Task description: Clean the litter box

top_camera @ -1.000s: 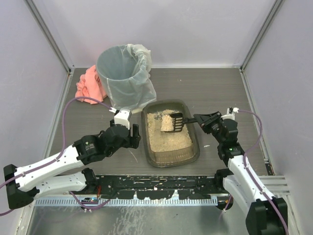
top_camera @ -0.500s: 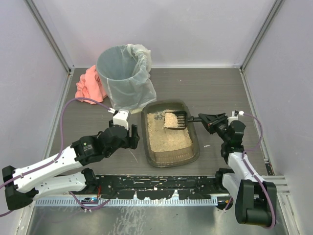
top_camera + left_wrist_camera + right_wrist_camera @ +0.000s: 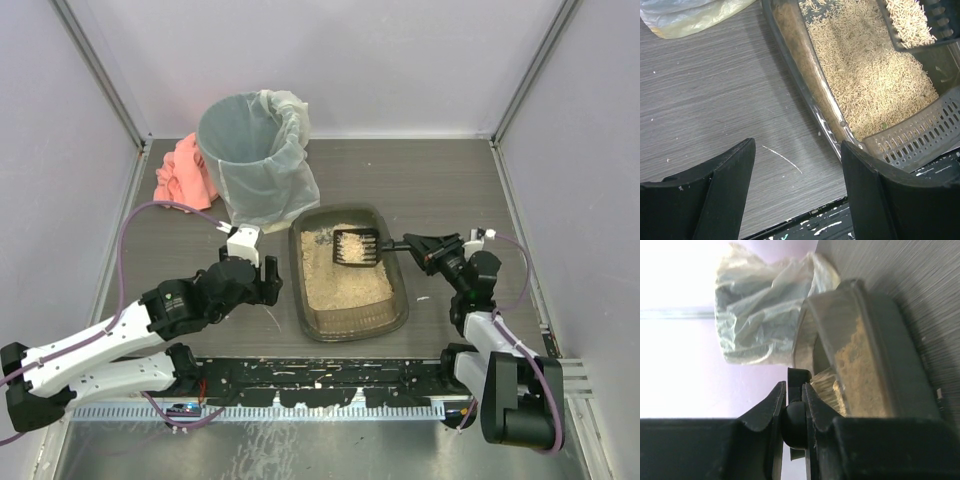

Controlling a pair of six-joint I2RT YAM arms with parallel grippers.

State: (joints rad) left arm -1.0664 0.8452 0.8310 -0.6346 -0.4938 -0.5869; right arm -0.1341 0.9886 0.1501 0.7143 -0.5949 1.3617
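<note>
While I sift, right gripper: clamped on scoop handle, head over mid-table litter box so granules drop back.
Left gripper: apart, empty, beside box.

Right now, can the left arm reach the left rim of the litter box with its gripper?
Probably yes. The left gripper is open just beside the litter box, with only tabletop between them. The scoop held by the right gripper sits over the far end, out of the way.
</note>
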